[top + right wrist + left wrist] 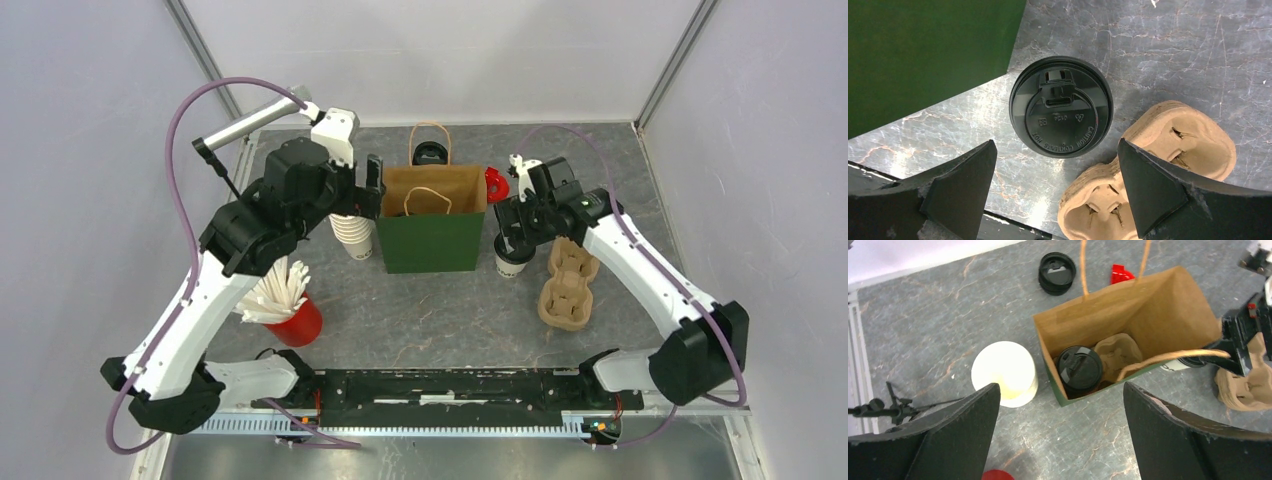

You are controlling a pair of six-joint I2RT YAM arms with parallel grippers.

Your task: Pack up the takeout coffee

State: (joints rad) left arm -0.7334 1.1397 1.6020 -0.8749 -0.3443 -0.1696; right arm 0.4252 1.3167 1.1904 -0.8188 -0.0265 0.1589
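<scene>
One coffee sat bagged, one outside.
My right gripper hung spread above the lidded cup just right of the green bag, beside the cardboard tray; an off-centre squeeze could have tipped it. Farther back, my left gripper gaped left of the bagged cup.

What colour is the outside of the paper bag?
The bag is dark green outside; top external view.

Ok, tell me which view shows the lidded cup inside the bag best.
Left wrist: it looks down into the open green bag, showing the cup, black lid up, beside a cardboard carrier. Top external shows the bag's mouth, but its front wall hides the cup. Right wrist shows only the bag's outer wall and the other lidded cup.
</scene>
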